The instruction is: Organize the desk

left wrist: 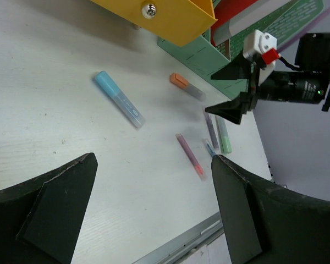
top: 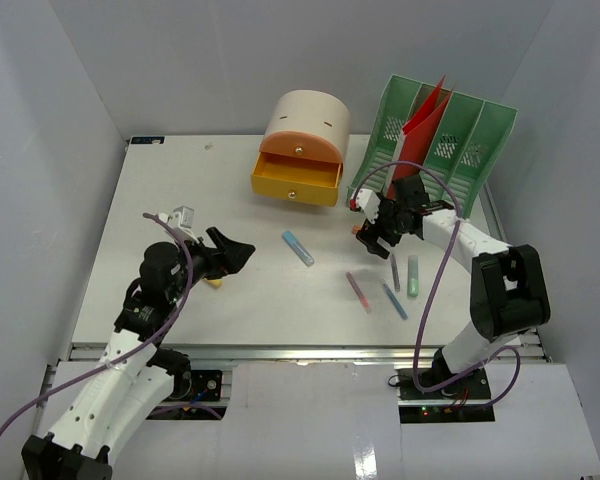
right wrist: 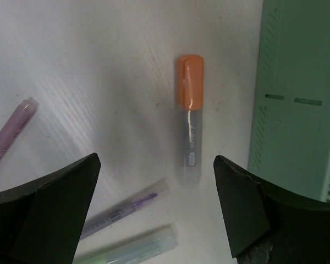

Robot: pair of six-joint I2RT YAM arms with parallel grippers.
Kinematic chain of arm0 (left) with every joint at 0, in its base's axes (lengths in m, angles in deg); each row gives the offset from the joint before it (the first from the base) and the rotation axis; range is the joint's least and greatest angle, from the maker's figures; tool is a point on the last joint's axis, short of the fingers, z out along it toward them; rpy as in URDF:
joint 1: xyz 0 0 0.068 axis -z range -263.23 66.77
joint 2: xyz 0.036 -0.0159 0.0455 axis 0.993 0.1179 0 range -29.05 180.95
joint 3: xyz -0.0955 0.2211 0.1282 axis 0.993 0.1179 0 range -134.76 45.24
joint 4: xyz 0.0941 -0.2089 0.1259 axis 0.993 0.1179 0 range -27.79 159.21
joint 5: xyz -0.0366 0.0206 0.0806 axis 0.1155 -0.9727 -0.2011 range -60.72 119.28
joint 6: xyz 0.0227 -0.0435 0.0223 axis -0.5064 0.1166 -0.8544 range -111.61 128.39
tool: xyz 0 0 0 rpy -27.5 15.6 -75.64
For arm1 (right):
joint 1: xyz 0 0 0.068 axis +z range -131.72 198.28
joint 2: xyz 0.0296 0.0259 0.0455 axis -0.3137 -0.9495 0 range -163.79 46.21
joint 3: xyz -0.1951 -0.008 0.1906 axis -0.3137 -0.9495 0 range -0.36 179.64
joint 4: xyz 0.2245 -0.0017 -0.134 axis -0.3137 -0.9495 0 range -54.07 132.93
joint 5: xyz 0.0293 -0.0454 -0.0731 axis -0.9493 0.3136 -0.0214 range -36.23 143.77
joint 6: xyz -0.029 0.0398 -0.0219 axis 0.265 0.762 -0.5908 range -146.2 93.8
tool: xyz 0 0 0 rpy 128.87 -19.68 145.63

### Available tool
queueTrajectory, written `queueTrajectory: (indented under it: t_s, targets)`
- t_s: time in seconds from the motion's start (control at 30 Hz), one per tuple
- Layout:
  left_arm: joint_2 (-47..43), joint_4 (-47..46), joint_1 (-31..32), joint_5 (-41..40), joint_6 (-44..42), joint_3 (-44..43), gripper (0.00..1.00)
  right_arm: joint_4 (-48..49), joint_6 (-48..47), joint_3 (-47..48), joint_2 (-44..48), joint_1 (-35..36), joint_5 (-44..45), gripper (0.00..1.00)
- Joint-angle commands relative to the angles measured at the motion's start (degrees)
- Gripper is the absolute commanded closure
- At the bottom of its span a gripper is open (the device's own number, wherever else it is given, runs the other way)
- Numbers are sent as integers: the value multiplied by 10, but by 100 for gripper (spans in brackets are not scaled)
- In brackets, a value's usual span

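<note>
Below the wide-spread right hand (right wrist: 155, 165) lies an orange-capped marker (right wrist: 189, 137), apparently off centre for grasping; the left hand (left wrist: 153, 159) hovers wide, empty.

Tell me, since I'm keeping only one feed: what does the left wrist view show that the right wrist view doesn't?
Only the left wrist view: the blue-capped marker, the yellow drawer, and the right pincer seen from outside, open. Only the right wrist view: the printing on the barrel of the orange-capped marker, which lies untouched between that pincer's open jaws. Both: that marker, the green marker, the green file rack and the white desk.
</note>
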Motion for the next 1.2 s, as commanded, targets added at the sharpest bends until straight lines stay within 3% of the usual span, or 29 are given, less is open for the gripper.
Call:
queueTrajectory:
  t_s: [0.0, 0.23, 0.37, 0.7, 1.03, 1.17]
  targets:
    - [-33, 43, -3, 1, -3, 11, 4, 7, -16, 59, -46, -1, 19, 10]
    - [-75, 62, -2, 11, 11, 21, 4, 7, -19, 86, -112, 0, 25, 0]
    - [-99, 72, -3, 10, 25, 23, 4, 10, -18, 88, -132, 0, 27, 13]
    - [-132, 98, -3, 8, 38, 29, 4, 8, -22, 81, -153, 0, 21, 33]
    - [-145, 94, -3, 15, 74, 43, 4, -14, -32, 59, -151, 0, -20, 81]
    - [-141, 77, -2, 19, 106, 61, 3, -48, -44, 62, -117, 1, -67, 89]
